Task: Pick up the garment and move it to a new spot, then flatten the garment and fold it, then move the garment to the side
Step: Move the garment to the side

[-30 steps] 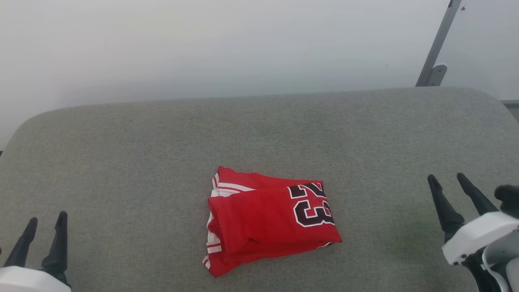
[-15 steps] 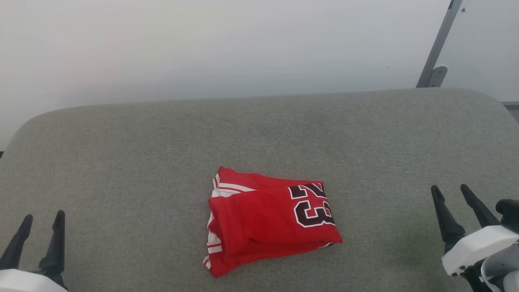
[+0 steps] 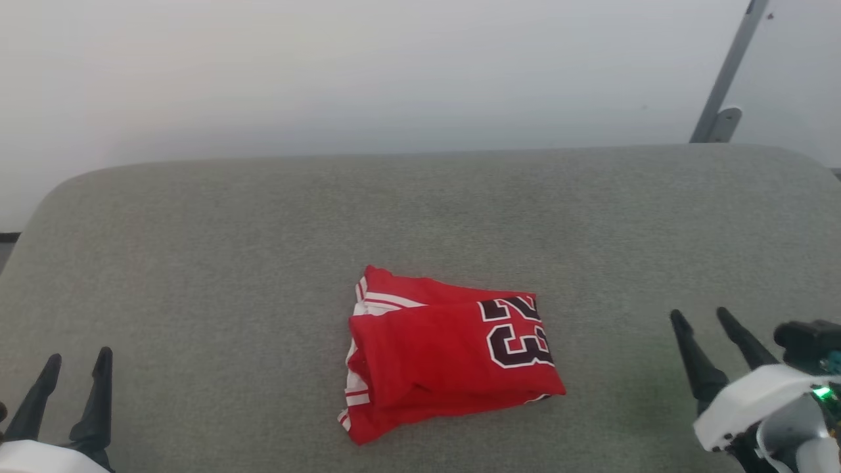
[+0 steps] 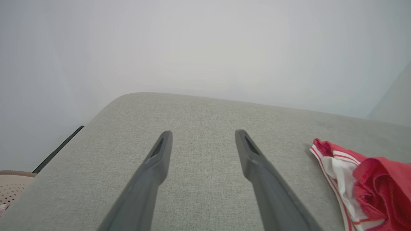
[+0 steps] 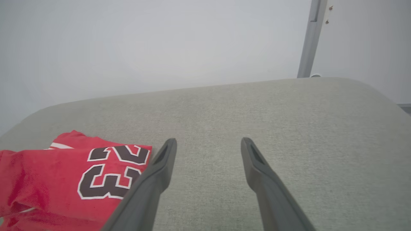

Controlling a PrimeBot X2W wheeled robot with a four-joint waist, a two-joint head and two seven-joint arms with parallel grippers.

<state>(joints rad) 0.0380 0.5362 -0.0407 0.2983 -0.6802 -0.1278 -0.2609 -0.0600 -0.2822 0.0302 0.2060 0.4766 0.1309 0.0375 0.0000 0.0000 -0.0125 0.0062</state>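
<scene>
Folded garment, sleeves largely hidden in folds; left pincer and right pincer both apart, empty.

Grey fabric-covered surface with rounded far corners is stretching across the scene, sitting against a plain pale wall. Slanted grey metal post is rising at far right, with a small rounded bracket sitting at its base. Beige perforated basket is peeking in at near left, close to a dark strip running along the wall's foot. Soft, even light is falling.

Grey cushion — folded garment atop.
</scene>
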